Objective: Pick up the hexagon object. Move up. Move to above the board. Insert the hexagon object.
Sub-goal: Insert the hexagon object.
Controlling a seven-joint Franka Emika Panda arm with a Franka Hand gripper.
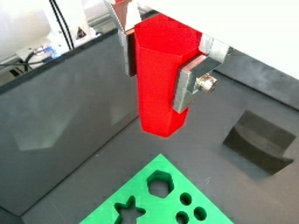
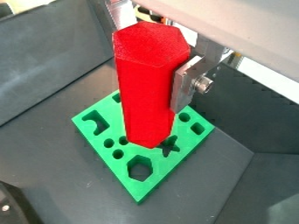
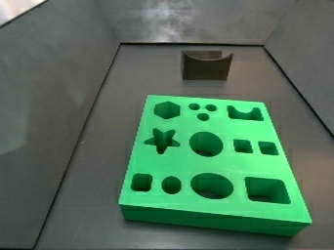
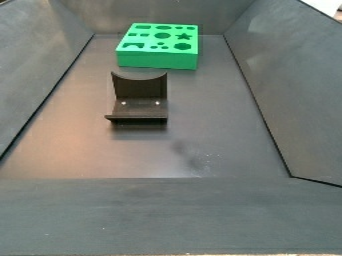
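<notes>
Dark grey bin floor (image 3: 92, 146) with sloped dark walls all round. The board (image 3: 209, 161) lies flat on the floor in both side views, cut-outs all empty: hexagon at its 11 o'clock corner, star just below it, circles, squares. Only other item is the fixture (image 4: 139, 97), dark block with a curved notch on top; it stands apart from the board, at 12 o'clock of it in a side view (image 3: 206, 63), at 6 o'clock of it seen from the opposite end. Nothing sits between fixture and board. Side views show no arm, no gripper, no red part. Wrist views only: gripper (image 1: 160, 61) is clamped on the hexagon object (image 1: 163, 74), silver fingers (image 1: 190, 83) flat against opposite faces, prism upright and clear of the floor. In a wrist view (image 2: 149, 83) the prism hangs over the board (image 2: 100, 118) and hides its middle; in a wrist view the board (image 1: 146, 206) lies off beyond the prism's lower end, with the fixture (image 1: 260, 140) to one side.
</notes>
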